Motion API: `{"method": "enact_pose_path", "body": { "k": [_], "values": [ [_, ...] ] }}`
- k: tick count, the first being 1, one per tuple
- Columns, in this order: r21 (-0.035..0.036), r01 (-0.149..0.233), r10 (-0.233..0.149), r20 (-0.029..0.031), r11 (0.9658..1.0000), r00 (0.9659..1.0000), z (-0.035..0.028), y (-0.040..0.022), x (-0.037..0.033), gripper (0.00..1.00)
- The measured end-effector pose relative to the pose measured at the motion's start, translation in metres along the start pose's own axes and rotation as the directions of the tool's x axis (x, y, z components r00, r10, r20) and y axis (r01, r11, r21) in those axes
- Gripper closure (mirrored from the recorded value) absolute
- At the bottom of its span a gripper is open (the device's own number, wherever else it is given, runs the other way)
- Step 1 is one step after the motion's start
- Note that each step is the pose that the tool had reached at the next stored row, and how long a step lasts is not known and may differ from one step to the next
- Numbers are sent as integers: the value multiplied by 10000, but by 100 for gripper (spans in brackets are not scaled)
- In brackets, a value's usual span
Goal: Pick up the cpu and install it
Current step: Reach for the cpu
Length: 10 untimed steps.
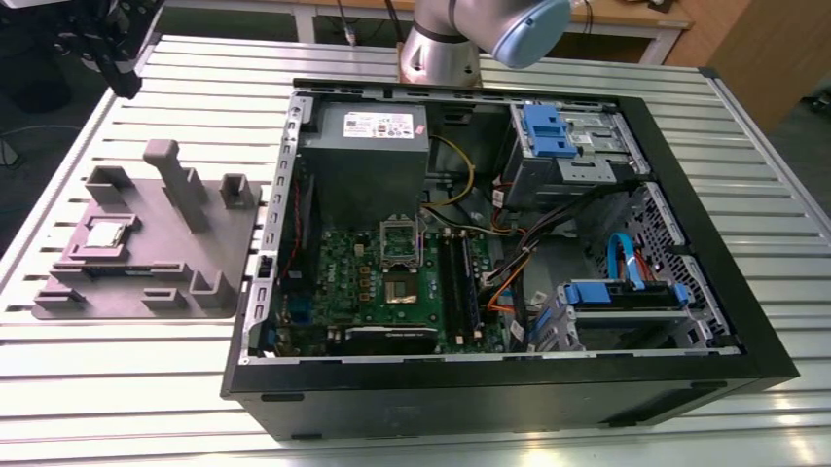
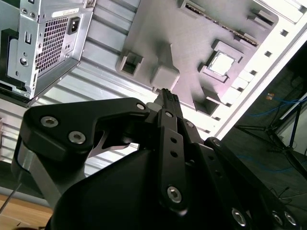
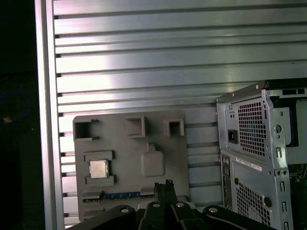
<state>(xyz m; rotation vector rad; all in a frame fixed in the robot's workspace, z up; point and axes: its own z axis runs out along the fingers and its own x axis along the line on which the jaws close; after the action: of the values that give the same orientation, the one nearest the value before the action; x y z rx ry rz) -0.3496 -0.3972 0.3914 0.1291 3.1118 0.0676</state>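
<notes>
From high up, the exterior view looks steeply down into the open black computer case [image 1: 520,389]. Both wrist views hang over the grey block-studded plastic plate [image 3: 127,165] beside it, first straight down, second slantwise past the black gripper [image 2: 167,93]; all three share that plate.

place: robotics lab or workshop bench | surface: slotted aluminium table [image 1: 143,409] under the gripper [image 3: 162,184] | work: opened desktop computer case [image 1: 520,389] off to the gripper's side, grey fixture plate [image 3: 129,163] ahead of its tips | surroundings: robot arm base [image 1: 439,53], wooden desk [image 1: 636,21] behind it, loose cables [image 2: 288,101] on the dark floor past the table edge
</notes>
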Motion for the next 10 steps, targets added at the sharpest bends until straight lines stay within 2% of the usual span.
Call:
{"method": "enact_pose_path", "body": {
  "k": [10],
  "values": [
    [1,0,0,-2,10000,10000,-1,4,19,90]
  ]
}}
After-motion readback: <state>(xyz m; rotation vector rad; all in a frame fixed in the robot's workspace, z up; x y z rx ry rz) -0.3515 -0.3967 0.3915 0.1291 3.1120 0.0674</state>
